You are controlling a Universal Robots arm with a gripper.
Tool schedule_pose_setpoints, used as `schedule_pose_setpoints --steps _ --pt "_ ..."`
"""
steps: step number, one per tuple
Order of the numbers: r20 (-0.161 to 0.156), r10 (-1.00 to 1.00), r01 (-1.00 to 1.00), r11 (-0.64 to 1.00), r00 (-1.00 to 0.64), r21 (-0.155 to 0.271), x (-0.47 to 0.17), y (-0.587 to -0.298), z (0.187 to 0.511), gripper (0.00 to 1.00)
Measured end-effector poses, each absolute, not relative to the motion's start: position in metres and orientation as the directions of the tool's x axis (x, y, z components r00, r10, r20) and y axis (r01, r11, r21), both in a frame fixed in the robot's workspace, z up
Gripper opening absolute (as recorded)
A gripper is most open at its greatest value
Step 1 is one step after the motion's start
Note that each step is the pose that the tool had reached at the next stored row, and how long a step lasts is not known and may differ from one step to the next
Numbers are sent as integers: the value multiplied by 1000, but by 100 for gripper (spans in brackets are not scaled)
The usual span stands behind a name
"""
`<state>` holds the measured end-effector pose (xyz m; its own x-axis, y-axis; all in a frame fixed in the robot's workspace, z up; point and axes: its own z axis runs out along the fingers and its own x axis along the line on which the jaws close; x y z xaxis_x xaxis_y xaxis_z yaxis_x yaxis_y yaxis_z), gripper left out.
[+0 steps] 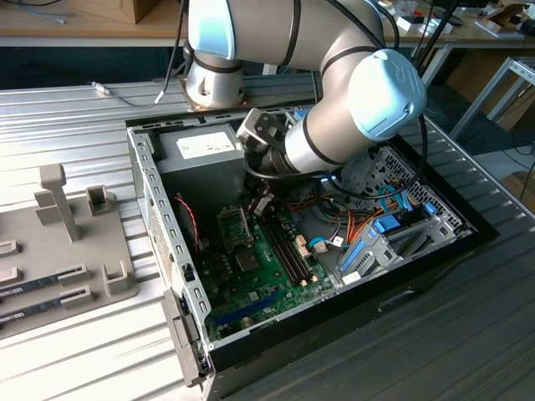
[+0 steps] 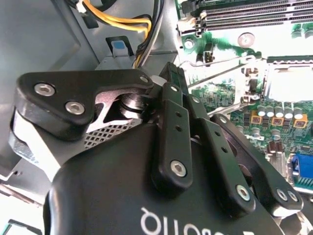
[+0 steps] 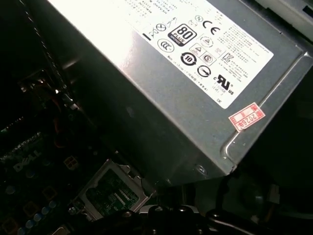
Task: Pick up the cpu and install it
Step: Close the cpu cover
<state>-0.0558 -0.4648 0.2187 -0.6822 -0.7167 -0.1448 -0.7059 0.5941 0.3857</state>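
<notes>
Item: black two-link robot gripper (image 1: 261,203), on a silver-and-blue jointed arm (image 1: 368,100), centre of the exterior view, lowered inside an open black desktop computer case (image 1: 435,251) that lies on its side. Gripper position: above the green motherboard (image 1: 267,276), just beside the square metal-framed processor socket (image 1: 234,224) and close under the grey power-supply box (image 1: 201,146) at upper centre. Gripper spread: fully shut. The cpu: cannot be made out; whether the gripper carries it is hidden. Socket in the first wrist view (image 3: 110,193): dark greenish centre inside a metal frame. Grey plastic holder tray (image 1: 75,267), exterior view's left, on the ribbed metal table (image 1: 84,134).
</notes>
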Motion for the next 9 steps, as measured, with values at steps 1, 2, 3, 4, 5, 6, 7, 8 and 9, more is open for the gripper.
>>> schedule_pose_setpoints --steps 1,2,3,4,5,6,7,8,9 --pt "-147 -717 -707 592 -681 387 -56 -466 219 11" --pt "-148 -718 -707 591 -681 388 -56 -466 219 11" --pt "-149 -719 -708 589 -679 389 -56 -468 220 11" --pt "-150 -719 -709 587 -678 390 -56 -469 221 11" --pt "-151 -720 -710 586 -678 391 -56 -470 221 11" --pt "-152 -720 -710 585 -677 392 -56 -471 222 11" --pt "-152 -720 -710 585 -677 392 -56 -471 222 11" --pt "-153 -720 -711 584 -676 392 -56 -472 223 11" --pt "-153 -721 -711 583 -676 393 -56 -473 224 11"
